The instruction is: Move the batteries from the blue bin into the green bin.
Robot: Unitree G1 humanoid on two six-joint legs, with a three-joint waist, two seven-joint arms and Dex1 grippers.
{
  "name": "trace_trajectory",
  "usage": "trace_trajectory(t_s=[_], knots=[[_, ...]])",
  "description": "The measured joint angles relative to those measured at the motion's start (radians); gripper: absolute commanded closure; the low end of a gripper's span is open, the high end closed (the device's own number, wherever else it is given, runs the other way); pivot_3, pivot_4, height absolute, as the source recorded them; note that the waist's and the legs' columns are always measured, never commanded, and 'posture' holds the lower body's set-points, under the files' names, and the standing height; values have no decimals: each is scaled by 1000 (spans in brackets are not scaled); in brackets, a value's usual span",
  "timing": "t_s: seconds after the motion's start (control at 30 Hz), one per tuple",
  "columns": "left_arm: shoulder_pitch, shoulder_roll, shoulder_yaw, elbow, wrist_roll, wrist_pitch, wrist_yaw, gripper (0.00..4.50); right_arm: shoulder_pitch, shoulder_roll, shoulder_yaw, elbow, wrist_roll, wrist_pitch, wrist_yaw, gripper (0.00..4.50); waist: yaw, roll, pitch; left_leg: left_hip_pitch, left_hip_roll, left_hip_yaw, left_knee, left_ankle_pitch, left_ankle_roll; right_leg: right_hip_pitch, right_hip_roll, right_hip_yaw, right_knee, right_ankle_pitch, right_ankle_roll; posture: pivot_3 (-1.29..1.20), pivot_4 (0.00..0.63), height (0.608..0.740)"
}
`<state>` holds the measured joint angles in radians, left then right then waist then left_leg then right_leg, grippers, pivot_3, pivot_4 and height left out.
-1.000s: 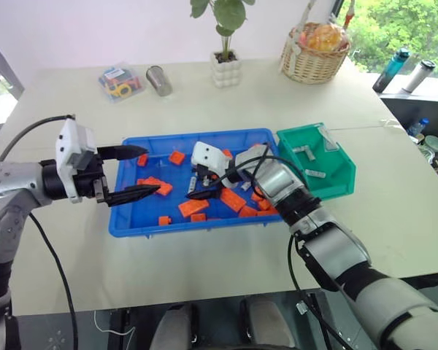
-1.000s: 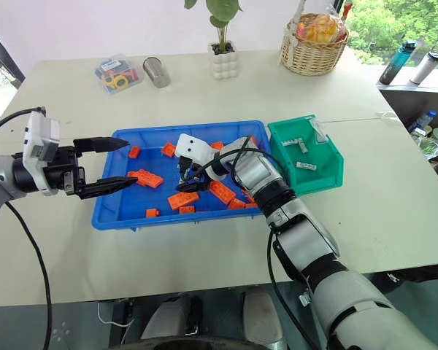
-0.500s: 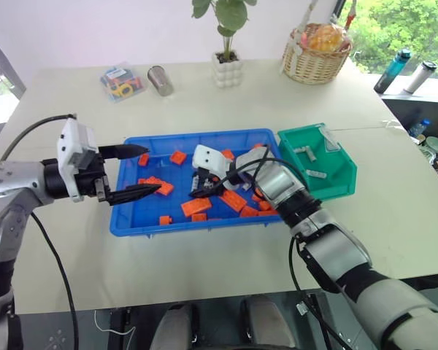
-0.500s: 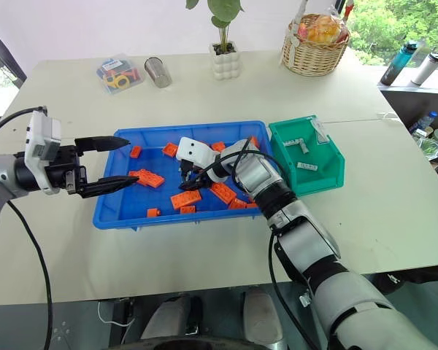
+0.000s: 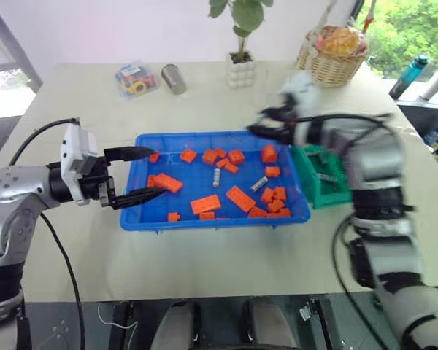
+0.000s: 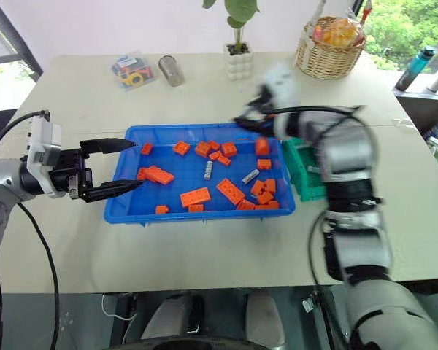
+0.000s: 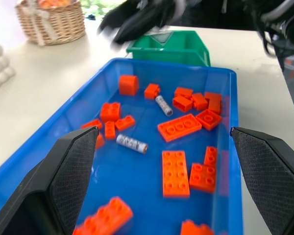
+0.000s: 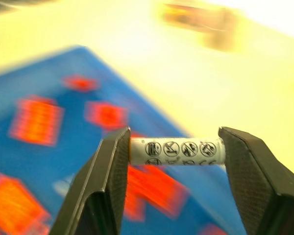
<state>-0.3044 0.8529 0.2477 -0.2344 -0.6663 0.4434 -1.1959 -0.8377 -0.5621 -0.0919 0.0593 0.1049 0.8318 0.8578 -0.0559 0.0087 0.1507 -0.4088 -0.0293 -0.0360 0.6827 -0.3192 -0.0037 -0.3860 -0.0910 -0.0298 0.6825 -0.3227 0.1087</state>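
Holding a battery (image 8: 177, 151) endwise, your right pincer (image 8: 175, 161) should clear the green bin (image 5: 323, 177) rim before releasing; left pincer (image 5: 136, 175) gapes empty.

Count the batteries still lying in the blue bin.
2: one battery near the blue bin's middle, another to its right among the bricks; more may hide under bricks.

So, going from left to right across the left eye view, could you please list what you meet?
Left gripper → blue bin → right gripper → green bin
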Motion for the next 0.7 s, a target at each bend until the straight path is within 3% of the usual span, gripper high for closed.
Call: trace_trajectory(t_s=[0.2,0.4,0.57,0.7], knots=[[-27,-13,-24,49,2,-1,-25,0,214,-179,-104,-114,35,96,-27,2285,11,0,0,0,2,9,0,0,0,-1,-1,0,-1,0,0,0,150,737],[-96,-34,-60,99,14,-22,-43,0,276,-239,-106,-210,58,108,-56,2285,11,0,0,0,3,11,1,0,0,-2,0,0,-1,0,0,0,150,737],[-124,-37,-74,143,25,-35,-53,0,289,-243,-103,-215,80,117,-81,9,14,0,0,0,3,11,1,0,1,-2,-1,0,-1,0,0,0,150,737],[-129,-37,-75,146,25,-38,-62,0,295,-285,-62,-223,79,92,-74,9,12,0,0,0,3,11,1,0,1,-2,-1,0,-1,0,0,0,150,737]])
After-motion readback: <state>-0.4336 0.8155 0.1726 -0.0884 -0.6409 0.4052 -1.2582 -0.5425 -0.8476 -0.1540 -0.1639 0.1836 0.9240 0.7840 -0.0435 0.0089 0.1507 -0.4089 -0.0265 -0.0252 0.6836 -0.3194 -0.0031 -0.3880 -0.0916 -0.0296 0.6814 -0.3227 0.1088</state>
